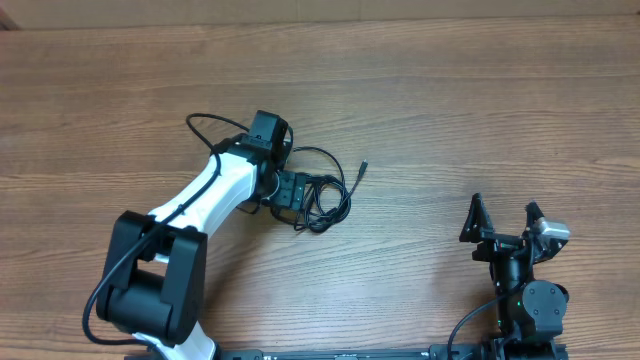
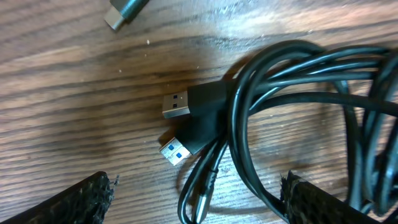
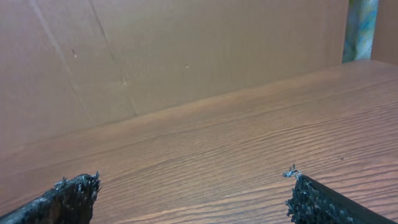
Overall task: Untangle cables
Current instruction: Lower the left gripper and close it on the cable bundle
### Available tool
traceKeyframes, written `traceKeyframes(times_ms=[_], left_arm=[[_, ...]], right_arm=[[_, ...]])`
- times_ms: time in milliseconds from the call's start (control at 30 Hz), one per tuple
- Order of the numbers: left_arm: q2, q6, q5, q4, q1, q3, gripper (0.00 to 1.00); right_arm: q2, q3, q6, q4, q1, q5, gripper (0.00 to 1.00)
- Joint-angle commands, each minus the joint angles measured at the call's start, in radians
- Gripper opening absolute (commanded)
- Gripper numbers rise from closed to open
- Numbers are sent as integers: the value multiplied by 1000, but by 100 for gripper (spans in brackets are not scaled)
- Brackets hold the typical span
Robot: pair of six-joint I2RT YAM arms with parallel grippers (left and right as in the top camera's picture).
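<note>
Desk-level: my left fingers [image 2: 68, 202], spread wide, straddle the cables [image 2: 239, 130] bunched on the desk [image 2: 62, 93]. Best pinch one plug-end strand (not the whole coil). My right fingers [image 3: 62, 199] hang spread, well apart.

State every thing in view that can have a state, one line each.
cables: tangled in one looped bundle on the table.
USB plugs: unplugged, side by side beside the loops.
loose plug end: free, stretched out from the bundle.
left gripper: open, low over the bundle, fingers either side of some strands.
right gripper: open, holding nothing, apart from the cables.
</note>
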Motion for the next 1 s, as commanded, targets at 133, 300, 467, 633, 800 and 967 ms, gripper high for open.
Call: traceKeyframes(times_ms=[133, 300, 467, 633, 800, 967], left_arm=[[39, -17, -13, 17, -4, 21, 89], [39, -17, -13, 18, -4, 21, 70], [39, -17, -9, 18, -4, 21, 46], [39, -17, -6, 18, -5, 21, 31], [39, -17, 18, 20, -5, 21, 17], [39, -17, 18, 26, -5, 21, 4]], right_arm=[[-11, 0, -5, 5, -3, 6, 100], [-11, 0, -5, 5, -3, 6, 100], [-11, 0, -5, 5, -3, 6, 100], [-11, 0, -5, 5, -3, 6, 100], [-11, 0, -5, 5, -3, 6, 100], [-11, 0, -5, 5, -3, 6, 100]])
